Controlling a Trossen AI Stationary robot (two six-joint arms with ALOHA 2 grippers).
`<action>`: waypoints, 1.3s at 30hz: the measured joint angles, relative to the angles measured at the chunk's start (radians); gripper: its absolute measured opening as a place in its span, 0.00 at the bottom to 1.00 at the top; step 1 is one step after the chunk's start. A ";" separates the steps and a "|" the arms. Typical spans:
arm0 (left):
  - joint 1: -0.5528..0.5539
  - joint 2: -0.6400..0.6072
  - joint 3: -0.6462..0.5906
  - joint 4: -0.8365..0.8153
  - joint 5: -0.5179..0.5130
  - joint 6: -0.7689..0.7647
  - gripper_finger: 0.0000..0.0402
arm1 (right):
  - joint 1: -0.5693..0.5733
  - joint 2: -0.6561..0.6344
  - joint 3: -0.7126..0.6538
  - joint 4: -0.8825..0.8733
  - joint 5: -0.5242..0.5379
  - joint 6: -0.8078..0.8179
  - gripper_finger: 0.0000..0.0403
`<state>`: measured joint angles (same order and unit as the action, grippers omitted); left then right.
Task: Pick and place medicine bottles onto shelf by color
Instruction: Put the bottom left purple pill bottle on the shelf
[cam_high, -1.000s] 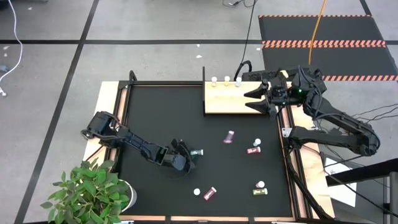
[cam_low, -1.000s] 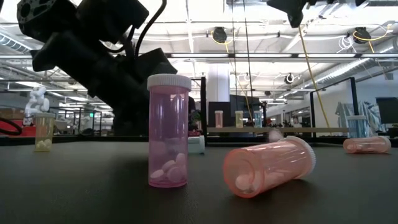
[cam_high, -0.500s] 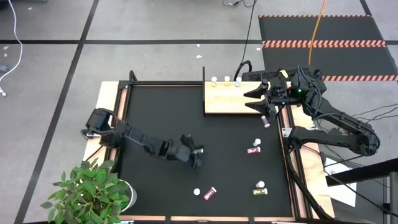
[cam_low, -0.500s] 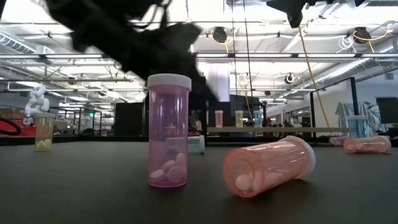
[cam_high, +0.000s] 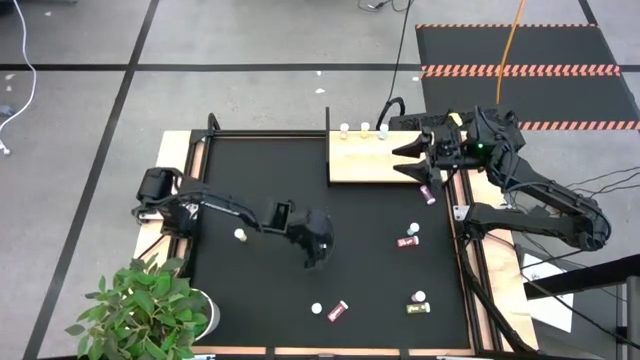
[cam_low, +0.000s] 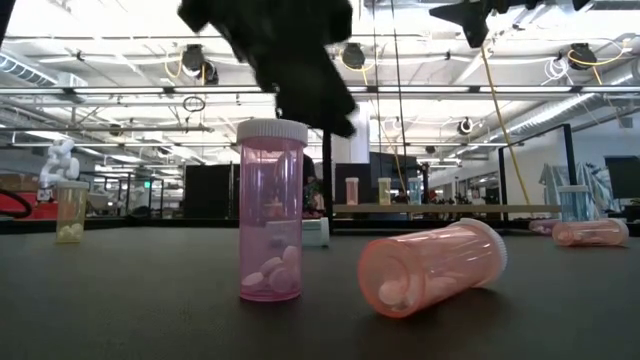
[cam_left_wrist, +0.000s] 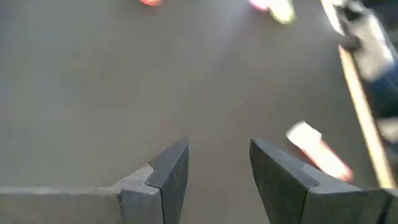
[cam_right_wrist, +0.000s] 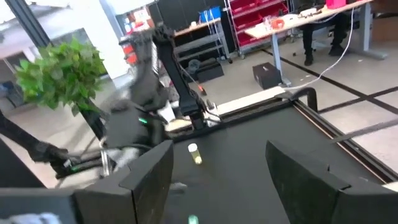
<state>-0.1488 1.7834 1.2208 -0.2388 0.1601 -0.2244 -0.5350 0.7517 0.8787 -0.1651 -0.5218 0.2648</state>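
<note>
High view: the left arm reaches from the counter's left edge across the black mat (cam_high: 250, 290), elbow bent, its left tool (cam_high: 318, 250) near the mat's middle, fingers parted and empty. The right arm folds over the shelf (cam_high: 375, 160), its right tool (cam_high: 408, 160) spread wide, holding nothing. Three medicine bottles (cam_high: 363, 129) stand along the shelf's far edge; others lie scattered on the mat.

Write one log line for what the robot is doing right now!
left hand: open, empty, above black mat | right hand: open, over shelf | bottles on shelf: three | pink bottle: lying beside shelf
</note>
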 joint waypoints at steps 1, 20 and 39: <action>-0.023 -0.010 0.008 -0.067 0.011 0.003 0.42 | 0.000 0.000 0.000 -0.007 -0.001 -0.012 0.62; -0.311 -0.022 -0.270 0.233 -0.090 -0.089 0.49 | 0.128 0.003 -0.001 0.020 0.134 0.143 0.62; -0.371 0.170 -0.482 1.001 -0.215 0.022 0.66 | 0.553 0.142 -0.001 0.149 0.603 0.312 0.62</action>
<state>-0.5201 1.9536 0.7390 0.7621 -0.0545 -0.2026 0.0183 0.8933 0.8776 -0.0165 0.0811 0.5763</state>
